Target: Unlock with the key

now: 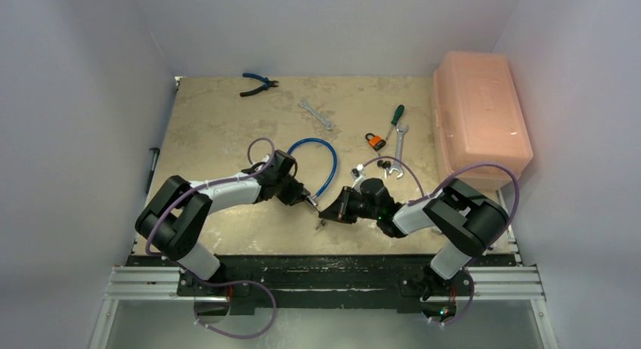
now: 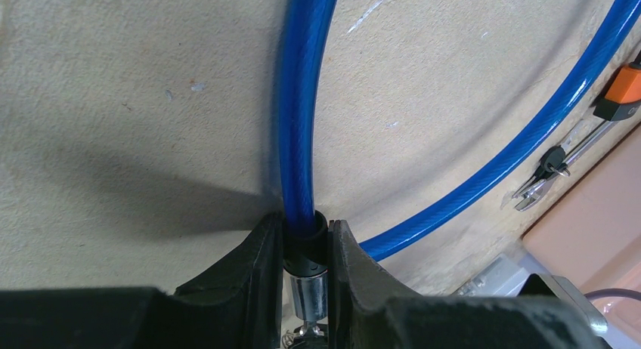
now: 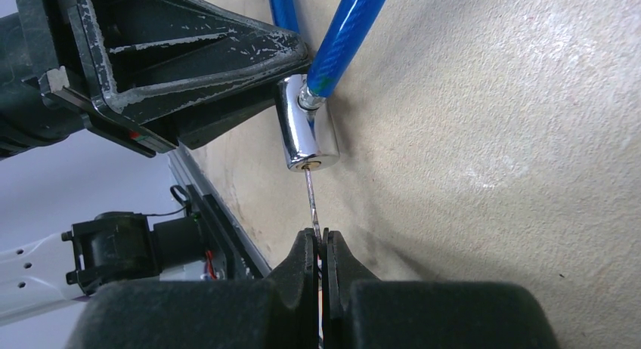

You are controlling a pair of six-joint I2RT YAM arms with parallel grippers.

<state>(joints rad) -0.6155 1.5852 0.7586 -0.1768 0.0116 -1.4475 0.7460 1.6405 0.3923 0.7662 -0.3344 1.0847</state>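
Note:
A blue cable lock (image 1: 329, 164) lies looped on the table. In the left wrist view the cable (image 2: 302, 100) runs into a black collar (image 2: 305, 247) above a chrome lock cylinder (image 2: 310, 292). My left gripper (image 2: 306, 236) is shut on that collar. In the right wrist view the chrome cylinder (image 3: 302, 130) points its end face at my right gripper (image 3: 320, 236), which is shut on a thin key (image 3: 311, 202). The key's blade meets the keyhole in that face; how deep it sits is hidden. From above, the left gripper (image 1: 308, 200) and right gripper (image 1: 326, 213) meet tip to tip.
An orange padlock (image 1: 374, 141), a green screwdriver (image 1: 394, 118) and a wrench (image 1: 399, 140) lie behind the right arm. Another wrench (image 1: 316, 114) and pliers (image 1: 258, 83) lie farther back. A pink box (image 1: 481, 115) stands at the right edge.

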